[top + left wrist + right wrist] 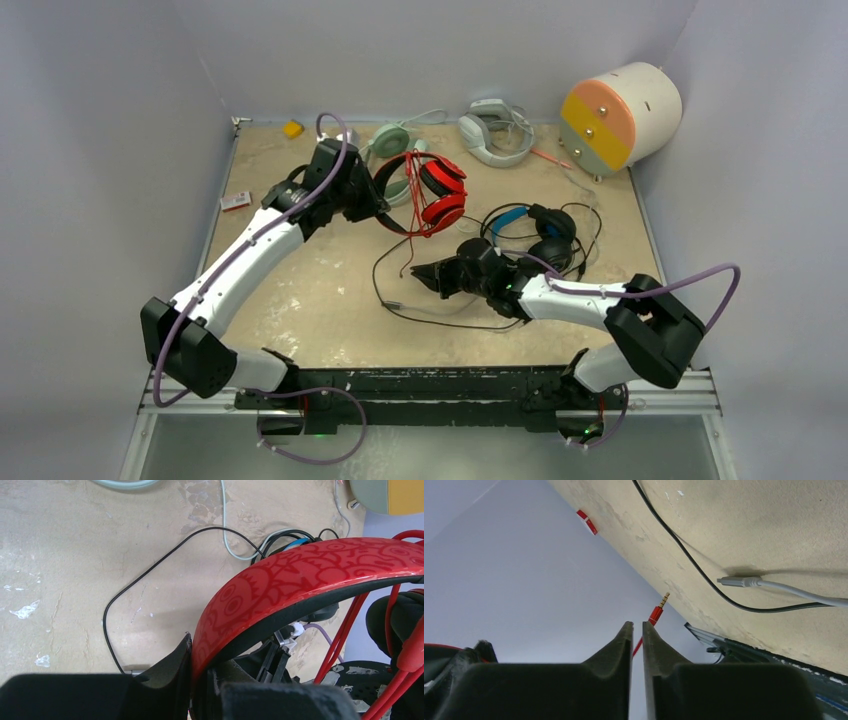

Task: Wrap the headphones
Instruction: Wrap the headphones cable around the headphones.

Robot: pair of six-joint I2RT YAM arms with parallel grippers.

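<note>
My left gripper [378,205] is shut on the patterned red headband [300,575] of the red-and-black headset [438,192] and holds it above the table. Its thin red cable [412,225] hangs down to my right gripper [420,272]. My right gripper [637,627] is just beside that cable's red plug [657,612], which hangs past the fingertips. The black headset with a partly blue headband lies to the right, its black cable [440,318] looped on the table. The mint-green headset [393,140] lies at the back.
A grey-white headset [495,130] lies at the back. A white cylinder with an orange-and-yellow face [620,112] stands at the back right. A small yellow piece [292,128] and a red-and-white item [235,201] lie at the left. A grey plug [739,581] lies on the table.
</note>
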